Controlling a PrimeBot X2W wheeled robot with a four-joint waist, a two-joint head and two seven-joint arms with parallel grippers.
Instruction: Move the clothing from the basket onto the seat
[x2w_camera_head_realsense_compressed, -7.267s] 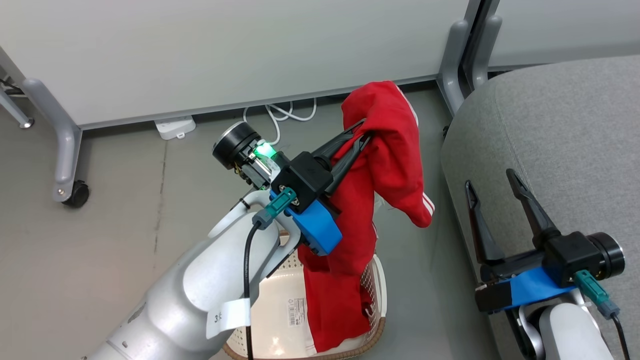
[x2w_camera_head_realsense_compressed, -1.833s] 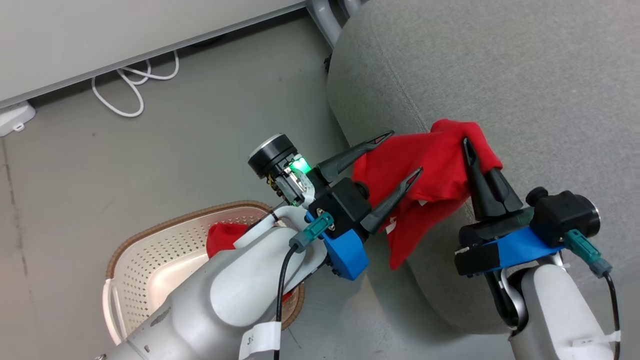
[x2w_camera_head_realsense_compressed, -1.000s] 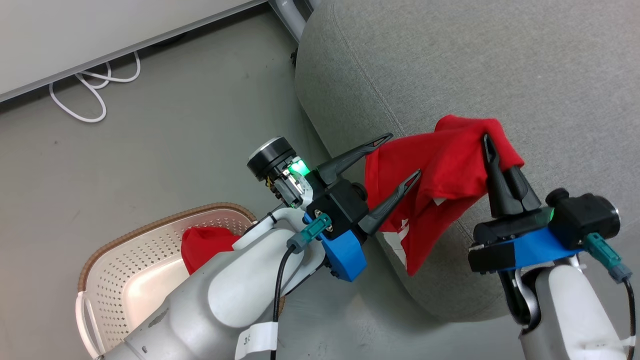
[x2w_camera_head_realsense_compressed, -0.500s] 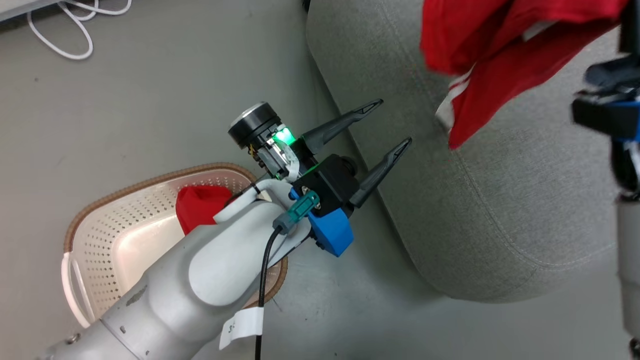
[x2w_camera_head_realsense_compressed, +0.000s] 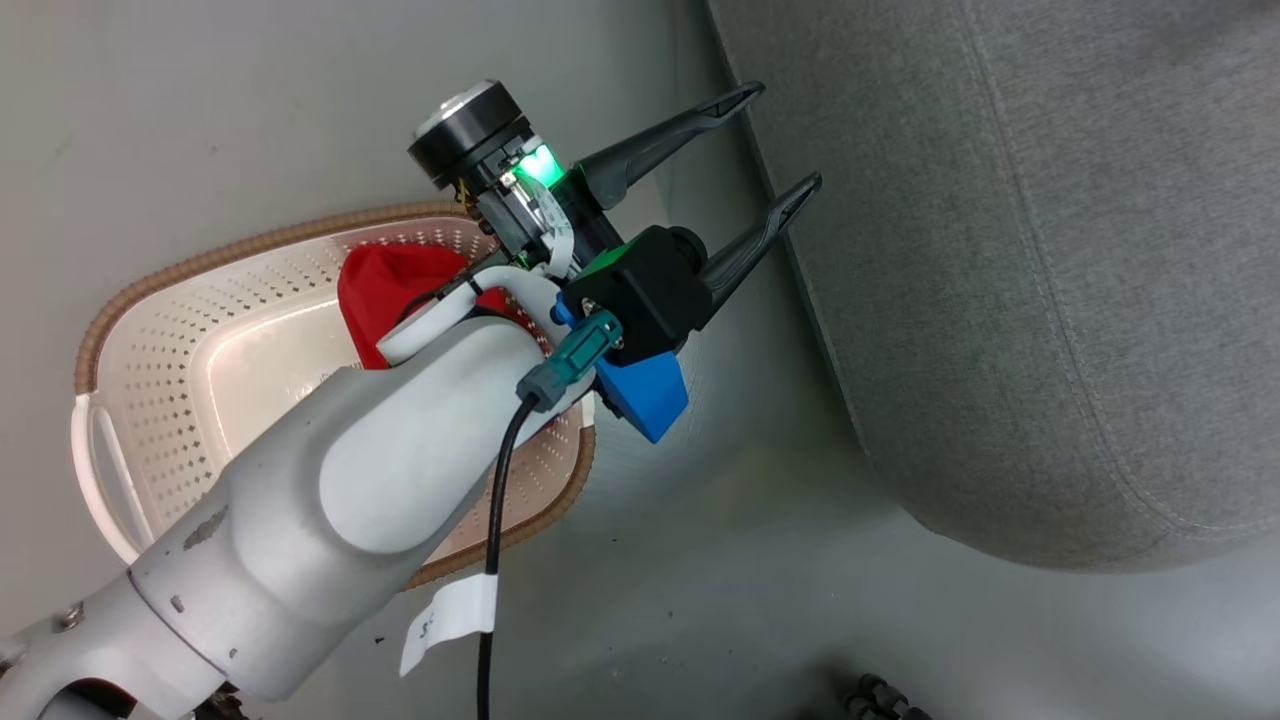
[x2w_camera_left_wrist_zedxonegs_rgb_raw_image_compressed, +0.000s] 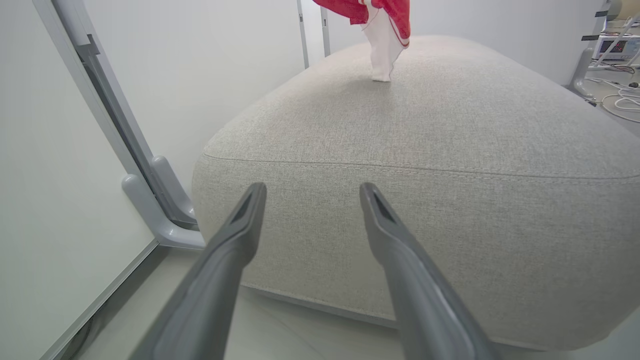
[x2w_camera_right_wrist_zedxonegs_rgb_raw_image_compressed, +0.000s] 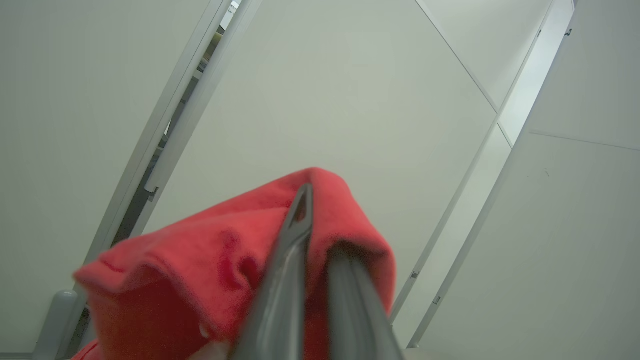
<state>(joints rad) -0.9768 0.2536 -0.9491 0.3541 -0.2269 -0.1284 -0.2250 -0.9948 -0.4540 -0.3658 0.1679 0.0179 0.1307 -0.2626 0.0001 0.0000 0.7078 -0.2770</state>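
**Ana:** Where is the clothing now?

**Ben:** One red piece (x2w_camera_left_wrist_zedxonegs_rgb_raw_image_compressed: 385, 10) hangs over the seat (x2w_camera_left_wrist_zedxonegs_rgb_raw_image_compressed: 450, 125). The right claw (x2w_camera_right_wrist_zedxonegs_rgb_raw_image_compressed: 322, 220) is pinched tight on it. Its white end dangles down to the seat top. It may be touching, but I cannot tell.

**Ana:** And the other one?

**Ben:** The other red piece (x2w_camera_head_realsense_compressed: 385, 285) sits bunched up in the basket (x2w_camera_head_realsense_compressed: 140, 400), which is on the floor (x2w_camera_head_realsense_compressed: 250, 120) beside the seat.

**Ana:** Which claw is closer to that one?

**Ben:** The left claw (x2w_camera_head_realsense_compressed: 788, 135). Its two fingers (x2w_camera_head_realsense_compressed: 670, 135) are spread wide with nothing between them.

**Ana:** Does it point at the red piece?

**Ben:** No. It points the other way, at the side of the seat. The red piece lies behind the fingers, low in the basket, partly under the left arm (x2w_camera_head_realsense_compressed: 380, 480).

**Ana:** So what comes next?

**Ben:** I think the right claw just needs to let go, since its piece is over the seat. The left arm would have to turn round and tip down into the basket.
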